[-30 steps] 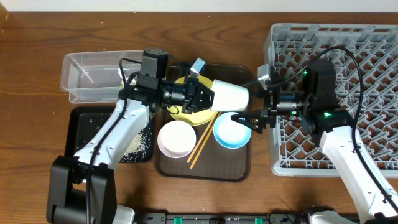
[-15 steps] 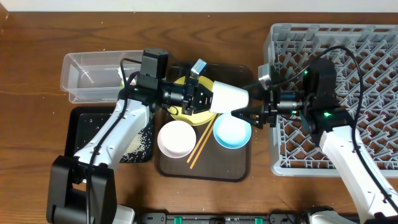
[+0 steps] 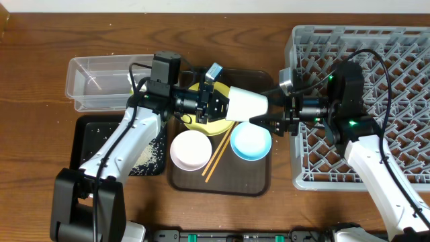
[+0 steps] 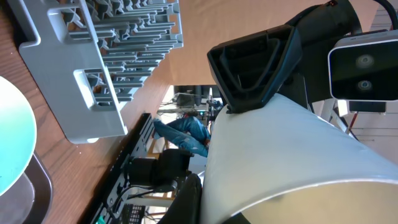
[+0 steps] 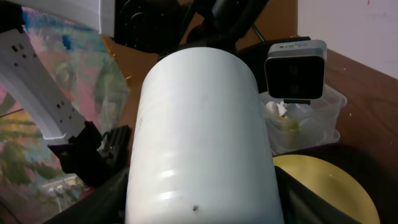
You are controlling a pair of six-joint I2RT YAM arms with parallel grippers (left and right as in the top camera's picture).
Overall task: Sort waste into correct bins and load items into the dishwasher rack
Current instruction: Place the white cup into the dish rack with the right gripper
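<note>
The small pale cup lies on its side in the air above the brown serving tray. My left gripper is shut on its rim end. My right gripper is closing round its base end; its fingers flank the cup in the right wrist view. The pale-yellow plate, the white bowl, the light-blue bowl and the chopsticks rest on the tray. The grey dishwasher rack stands at the right.
The clear tub at the back left holds the white tissue and the green-yellow wrapper. The black tray in front of it holds rice grains.
My right gripper has stayed at the cup's base and is closing on it. The left arm and the cup have stayed still.
</note>
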